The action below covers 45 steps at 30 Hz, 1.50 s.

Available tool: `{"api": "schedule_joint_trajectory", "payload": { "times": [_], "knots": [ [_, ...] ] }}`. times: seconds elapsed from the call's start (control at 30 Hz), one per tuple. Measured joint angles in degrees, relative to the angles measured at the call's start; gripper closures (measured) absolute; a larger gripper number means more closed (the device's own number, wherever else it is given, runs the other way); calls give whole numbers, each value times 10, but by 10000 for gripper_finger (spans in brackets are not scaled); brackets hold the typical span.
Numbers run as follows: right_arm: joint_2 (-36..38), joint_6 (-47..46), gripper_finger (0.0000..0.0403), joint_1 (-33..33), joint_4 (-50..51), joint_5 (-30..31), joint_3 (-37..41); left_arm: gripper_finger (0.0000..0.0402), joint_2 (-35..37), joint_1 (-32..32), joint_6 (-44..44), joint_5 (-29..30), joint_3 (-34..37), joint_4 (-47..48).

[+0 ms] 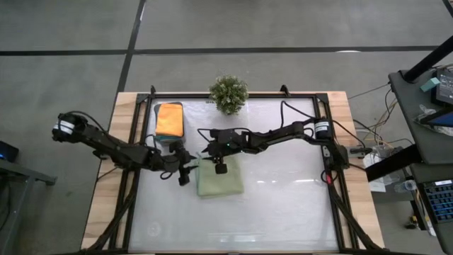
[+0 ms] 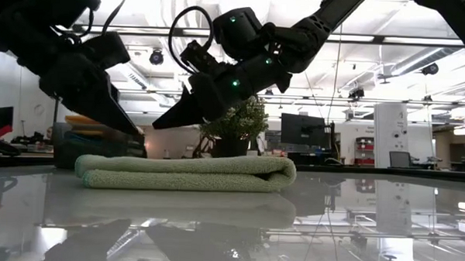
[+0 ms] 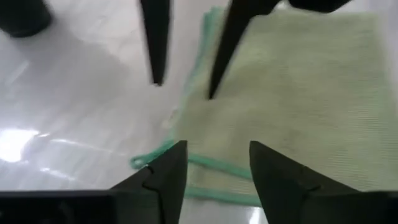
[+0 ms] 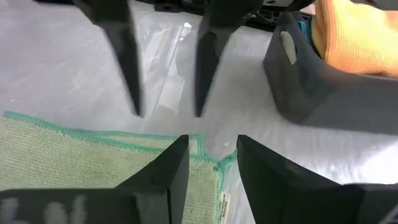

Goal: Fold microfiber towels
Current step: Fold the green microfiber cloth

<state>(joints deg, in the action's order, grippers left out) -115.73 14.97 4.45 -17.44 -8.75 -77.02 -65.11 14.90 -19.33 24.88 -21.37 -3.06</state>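
Observation:
A pale sage-green towel (image 1: 219, 178) lies folded flat on the table, left of centre; it also shows in the low view (image 2: 184, 171). Its teal-stitched corner (image 4: 208, 155) carries a small white tag (image 4: 224, 202). My left gripper (image 1: 185, 175) is open just above the towel's left edge (image 3: 186, 99). My right gripper (image 1: 220, 167) is open just above the towel's far-left corner, facing the left gripper. An orange towel (image 1: 170, 119) lies on top of a stack in the dark grey tray (image 4: 323, 87). The other towels are mostly hidden.
The dark tray (image 1: 168, 145) with the orange towel stands at the far left, close behind both grippers. A small bushy plant (image 1: 228, 93) stands at the far edge's middle. Glossy table surface (image 1: 283, 205) stretches to the right of and nearer than the towel.

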Motion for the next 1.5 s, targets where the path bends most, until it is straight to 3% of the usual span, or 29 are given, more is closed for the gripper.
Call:
{"api": "schedule_joint_trajectory", "payload": {
  "times": [0.2, 0.5, 0.97, 1.1, 1.3, 1.5],
  "knots": [
    [10, 7, 282, 0, 8, -1, -1, 236, 18, 0, -79, -65, 1, -4],
    [16, 5, 302, -11, 54, -4, 2, 236, -46, -11, -197, 43, 5, -12],
    [52, -5, 325, -43, 50, -2, 61, 237, -147, -58, -184, 39, -15, -89],
    [59, -10, 330, -44, 52, -2, 75, 270, -160, -58, -172, 13, -27, -89],
    [60, -9, 328, -45, 52, -2, 80, 383, -174, -58, -143, -6, -45, -90],
    [67, -9, 333, -45, 53, -2, 86, 400, -152, -58, -143, -6, -45, -79]
  ]
}}
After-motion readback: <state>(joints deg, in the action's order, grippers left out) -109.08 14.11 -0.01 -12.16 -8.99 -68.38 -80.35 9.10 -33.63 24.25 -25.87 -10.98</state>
